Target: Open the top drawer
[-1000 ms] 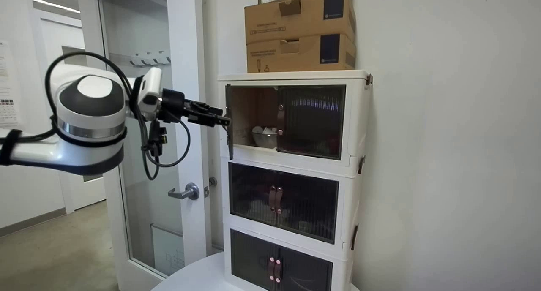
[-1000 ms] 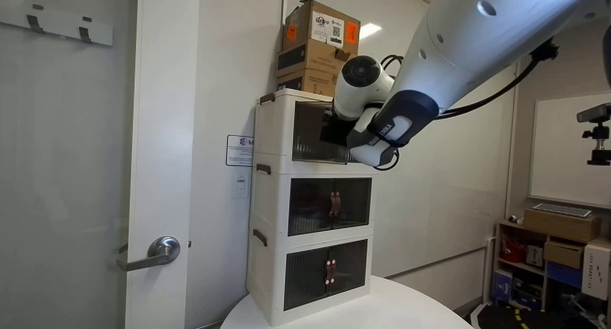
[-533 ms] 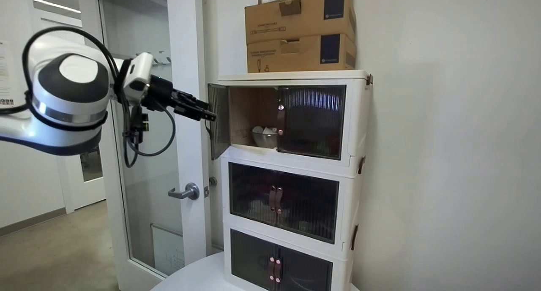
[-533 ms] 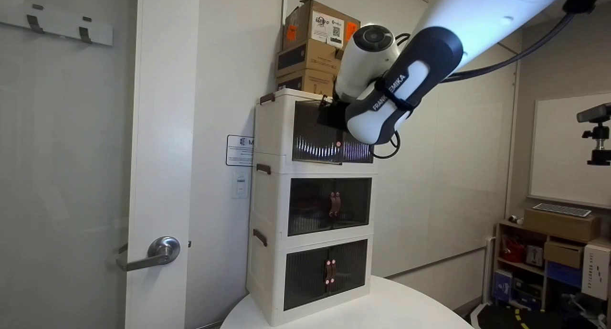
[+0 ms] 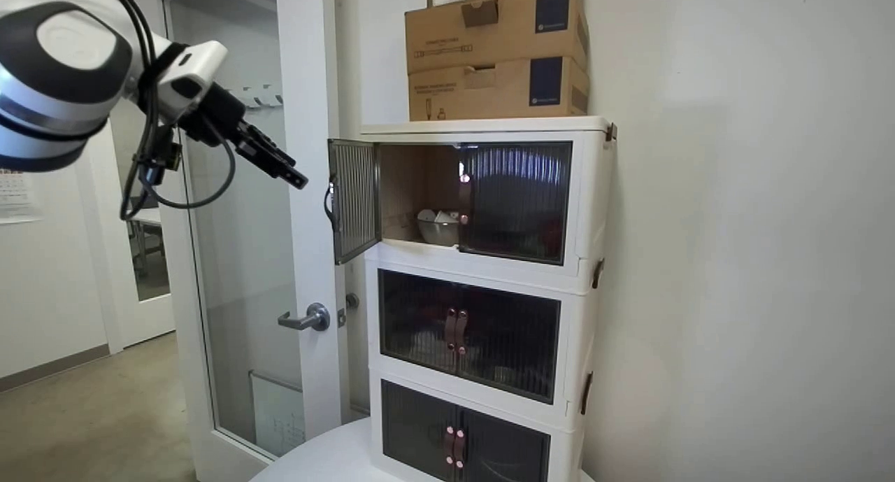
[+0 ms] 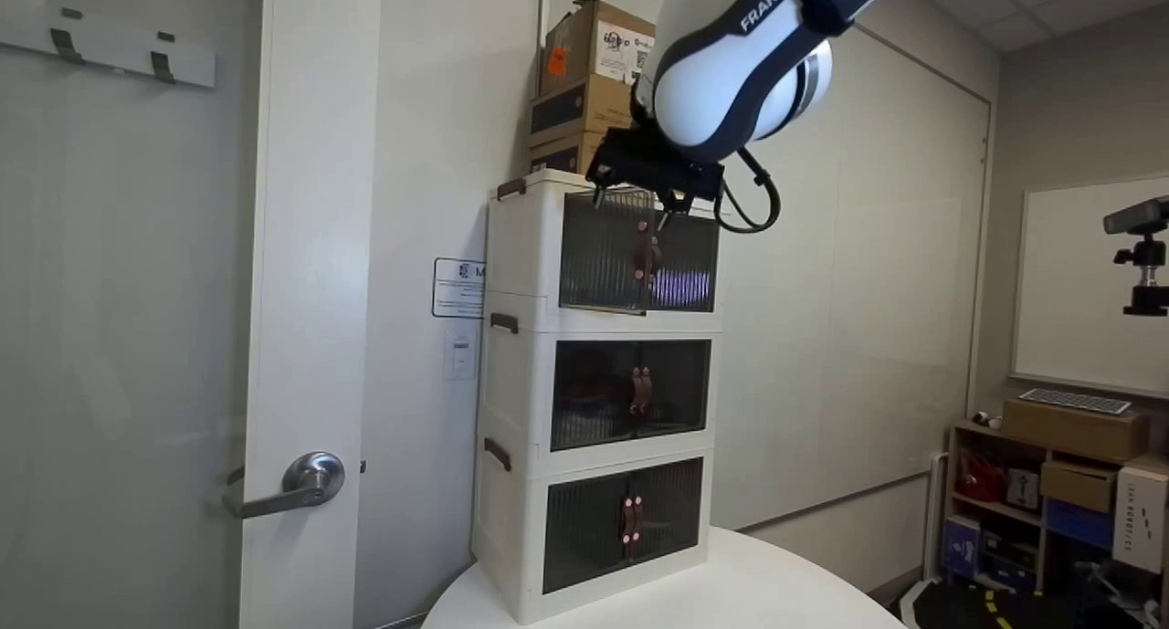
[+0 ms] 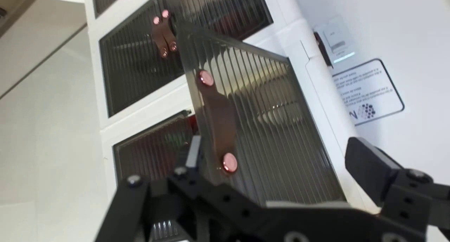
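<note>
Top drawer [image 5: 482,266], the uppermost of three stacked white-framed box compartments: upper centre of both exterior views. Its ribbed, smoky translucent left door leaf [image 5: 355,201] stands swung outward; the matching right leaf [image 5: 517,206] is closed. Brown strap handle [image 7: 222,124] with two pink studs, on the swung leaf: centre of the wrist view. Inside the drawer, low: one grey bowl [image 5: 439,231] with white contents. Black two-fingered gripper [image 5: 299,180]: upper left in an exterior view, pointing obliquely downward, near the swung leaf, fingers wide apart. Brown cardboard boxes [image 5: 489,41]: stacked atop the compartments.
</note>
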Motion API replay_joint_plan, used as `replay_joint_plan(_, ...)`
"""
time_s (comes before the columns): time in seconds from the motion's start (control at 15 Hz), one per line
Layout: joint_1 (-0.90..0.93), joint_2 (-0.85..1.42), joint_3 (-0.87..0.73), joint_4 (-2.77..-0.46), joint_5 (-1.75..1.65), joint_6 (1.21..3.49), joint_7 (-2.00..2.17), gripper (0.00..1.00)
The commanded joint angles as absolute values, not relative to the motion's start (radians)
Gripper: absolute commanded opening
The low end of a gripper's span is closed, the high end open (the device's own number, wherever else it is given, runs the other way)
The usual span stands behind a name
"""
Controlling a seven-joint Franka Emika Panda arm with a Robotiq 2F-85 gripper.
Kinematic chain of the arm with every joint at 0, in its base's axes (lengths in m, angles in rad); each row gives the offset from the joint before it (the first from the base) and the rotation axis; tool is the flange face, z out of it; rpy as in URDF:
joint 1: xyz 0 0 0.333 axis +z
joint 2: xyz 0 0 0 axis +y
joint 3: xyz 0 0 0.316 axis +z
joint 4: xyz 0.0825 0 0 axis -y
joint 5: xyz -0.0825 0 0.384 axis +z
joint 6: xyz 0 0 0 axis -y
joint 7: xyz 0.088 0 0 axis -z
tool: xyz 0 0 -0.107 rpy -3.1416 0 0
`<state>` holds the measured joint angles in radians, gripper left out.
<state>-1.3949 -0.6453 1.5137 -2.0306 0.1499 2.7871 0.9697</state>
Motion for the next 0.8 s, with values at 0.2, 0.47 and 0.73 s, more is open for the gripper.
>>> replay_joint_plan(0.2,-1.262,-0.494,1.429,-1.935,0.096,2.333,0.798,1.00)
replay_joint_plan(0.47,-1.133,-0.394,1.351,-1.960,0.079,2.226,0.677,1.00)
replay_joint_plan(0.73,-1.129,-0.405,1.349,-1.967,0.039,2.254,0.735,1.00)
